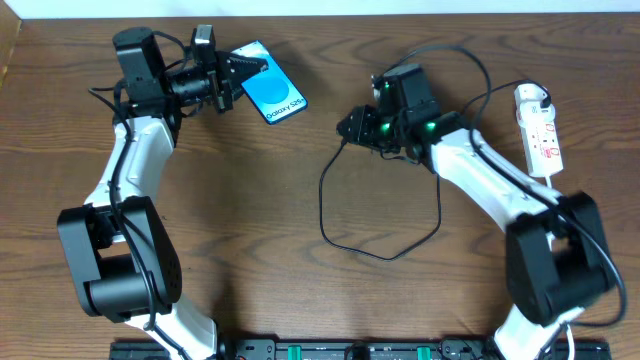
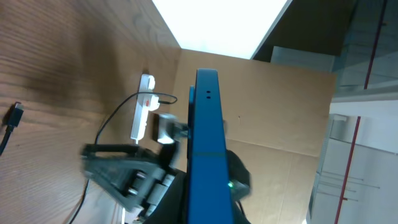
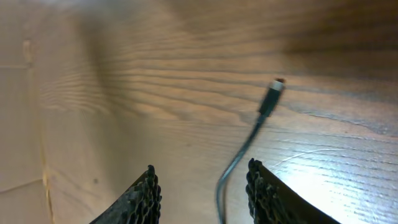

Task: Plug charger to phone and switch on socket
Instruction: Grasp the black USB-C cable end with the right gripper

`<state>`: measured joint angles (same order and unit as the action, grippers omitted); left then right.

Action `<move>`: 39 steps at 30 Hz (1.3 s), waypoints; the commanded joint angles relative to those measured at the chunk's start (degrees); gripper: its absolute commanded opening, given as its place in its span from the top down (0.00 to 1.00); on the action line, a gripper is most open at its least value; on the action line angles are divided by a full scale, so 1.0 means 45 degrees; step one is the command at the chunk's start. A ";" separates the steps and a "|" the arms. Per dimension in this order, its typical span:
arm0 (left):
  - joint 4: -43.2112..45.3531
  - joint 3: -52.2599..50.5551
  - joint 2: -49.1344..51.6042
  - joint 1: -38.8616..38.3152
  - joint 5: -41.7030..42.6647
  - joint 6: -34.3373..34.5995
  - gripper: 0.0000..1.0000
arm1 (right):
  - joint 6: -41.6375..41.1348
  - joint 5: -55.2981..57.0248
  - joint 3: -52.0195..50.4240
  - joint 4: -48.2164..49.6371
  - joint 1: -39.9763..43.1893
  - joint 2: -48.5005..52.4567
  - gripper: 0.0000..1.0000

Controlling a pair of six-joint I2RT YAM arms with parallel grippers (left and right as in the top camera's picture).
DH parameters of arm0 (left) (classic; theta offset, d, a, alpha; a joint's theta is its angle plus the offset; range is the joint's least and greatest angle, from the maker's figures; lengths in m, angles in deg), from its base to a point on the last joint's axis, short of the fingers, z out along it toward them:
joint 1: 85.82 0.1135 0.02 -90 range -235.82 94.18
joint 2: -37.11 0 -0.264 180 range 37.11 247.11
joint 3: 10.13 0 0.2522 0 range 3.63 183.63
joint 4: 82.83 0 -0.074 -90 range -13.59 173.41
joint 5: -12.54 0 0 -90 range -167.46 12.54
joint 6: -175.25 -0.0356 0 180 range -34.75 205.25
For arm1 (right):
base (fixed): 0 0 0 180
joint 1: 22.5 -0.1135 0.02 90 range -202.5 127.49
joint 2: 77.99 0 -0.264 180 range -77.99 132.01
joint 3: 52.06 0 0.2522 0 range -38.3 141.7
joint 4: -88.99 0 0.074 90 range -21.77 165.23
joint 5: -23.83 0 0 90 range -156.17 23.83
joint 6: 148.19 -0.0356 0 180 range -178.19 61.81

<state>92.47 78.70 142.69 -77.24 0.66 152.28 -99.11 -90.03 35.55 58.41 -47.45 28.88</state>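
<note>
The wooden worktop (image 1: 250, 220) carries everything. The left arm (image 1: 125, 180) rises from the near-left corner, folds at the elbow and reaches toward the far-left corner, its wrist turned to point rightward along the far edge. The right arm (image 1: 490, 180) comes up from the near-right corner and stretches diagonally inward, its wrist ending in the far half, just right of centre.

The socket (image 1: 540, 130) lies lengthwise by the right edge, well apart from both wrists. The phone (image 1: 272, 95) sits screen-up near the far edge, left of centre, with the left fingers (image 1: 243, 63) clamped tight on its end.

The charger (image 1: 385, 250) loops across the middle of the worktop. The right fingers (image 3: 144, 196) stand apart, straddling its cable without pinching it. The connector tip (image 3: 273, 93) rests on the wood just ahead of them.
</note>
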 commanded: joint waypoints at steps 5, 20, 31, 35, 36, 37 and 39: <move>0.0102 0.0272 -0.0243 -0.0005 0.0539 -0.0228 0.93 | -0.1865 0.0083 0.0257 0.0437 -0.0078 0.1617 0.59; 0.0049 0.0248 -0.0243 -0.0005 0.0515 -0.0228 0.93 | -0.2934 0.0034 0.0257 0.2142 -0.0937 0.3740 0.64; 0.0044 0.0248 -0.0243 -0.0005 0.0549 -0.0228 0.93 | -0.2137 -0.0063 0.0257 0.2856 -0.0801 0.4823 0.99; 0.0015 0.0248 -0.0243 -0.0005 0.0554 -0.0355 0.93 | -0.1064 -0.0801 0.0257 0.2414 -0.0413 0.4590 0.99; 0.0015 0.0248 -0.0243 -0.0005 0.0554 -0.0539 0.93 | -0.1384 -0.0942 0.0257 0.2200 -0.0243 0.4522 0.99; 0.0010 0.0248 -0.0243 -0.0005 0.0563 -0.0724 0.93 | -0.1389 -0.1253 0.0257 0.2059 -0.0044 0.4469 0.99; 0.0010 0.0248 -0.0243 -0.0005 0.0607 -0.0801 0.93 | -0.0743 -0.2263 0.0257 0.2059 0.0384 0.4376 0.99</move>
<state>92.25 78.70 142.69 -77.28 0.80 151.08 -106.92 -97.00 37.78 69.32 -49.18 47.22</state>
